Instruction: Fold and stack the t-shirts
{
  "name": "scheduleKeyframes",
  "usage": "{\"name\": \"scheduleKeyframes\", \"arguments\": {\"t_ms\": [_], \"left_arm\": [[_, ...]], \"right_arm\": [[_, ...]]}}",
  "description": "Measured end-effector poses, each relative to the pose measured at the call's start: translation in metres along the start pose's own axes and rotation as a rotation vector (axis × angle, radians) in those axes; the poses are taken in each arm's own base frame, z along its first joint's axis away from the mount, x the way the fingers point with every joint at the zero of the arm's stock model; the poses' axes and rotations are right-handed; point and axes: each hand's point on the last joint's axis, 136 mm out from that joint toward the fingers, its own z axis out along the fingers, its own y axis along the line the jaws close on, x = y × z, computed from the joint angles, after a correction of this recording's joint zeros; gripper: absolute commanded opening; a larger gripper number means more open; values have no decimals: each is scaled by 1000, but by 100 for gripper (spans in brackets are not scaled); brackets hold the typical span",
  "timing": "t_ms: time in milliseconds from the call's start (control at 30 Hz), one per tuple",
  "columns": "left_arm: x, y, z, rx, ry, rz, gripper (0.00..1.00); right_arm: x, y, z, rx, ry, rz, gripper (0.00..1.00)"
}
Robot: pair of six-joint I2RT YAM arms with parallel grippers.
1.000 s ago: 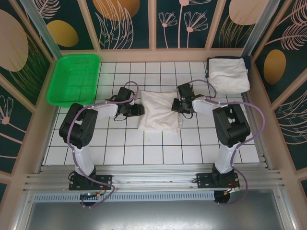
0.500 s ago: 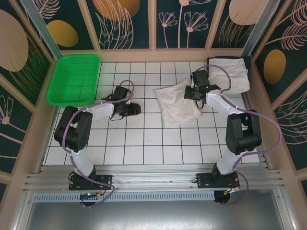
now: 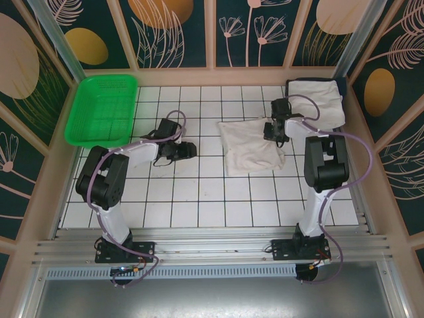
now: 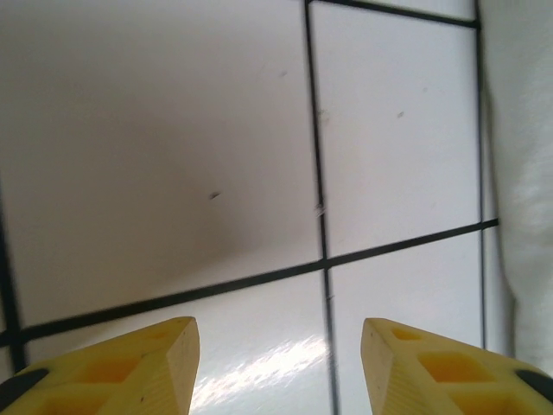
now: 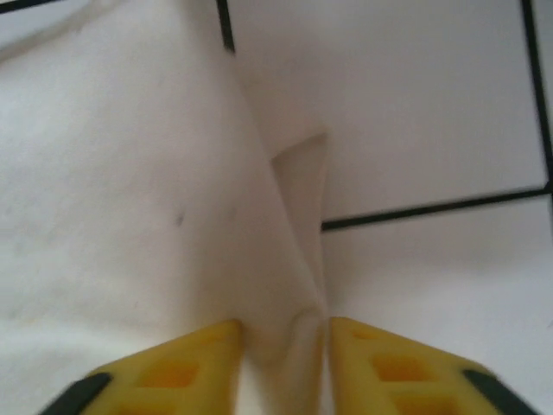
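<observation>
White tiled tabletop (image 3: 199, 199), black grid. Soft off-white t-shirt (image 3: 252, 147), folded roughly square, right of centre; second t-shirt (image 3: 317, 105), far right corner. Left gripper (image 4: 278, 346) released over bare tile. Right gripper (image 5: 283, 333) parted, straddling a cloth ridge.

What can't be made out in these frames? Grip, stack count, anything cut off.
- Right wrist view: a fold of the middle t-shirt lies inside the right gripper; blur hides whether it is pinched.
- Top view: right gripper too small, jaws unreadable.
- Top view: layer count of the far-right pile; its top layer covers the rest.
- Left wrist view: t-shirt cut off by the right edge.
</observation>
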Motion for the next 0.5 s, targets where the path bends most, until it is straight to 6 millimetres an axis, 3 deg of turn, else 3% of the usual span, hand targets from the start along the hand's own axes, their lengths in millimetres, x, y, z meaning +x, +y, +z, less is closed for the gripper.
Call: {"name": "scheduleKeyframes", "arguments": {"t_ms": [100,200,500], "left_arm": [[-10,-18,6,30,-8,25,53],[-16,-31,11,53,-11,40,53],[-13,-28,19,49,7,27,53]], "right_arm": [[-12,-5,0,-1,-17,17,51],[-20,-7,-1,-37,-27,37,54],[-8,1,34,-164,40,69,51]]}}
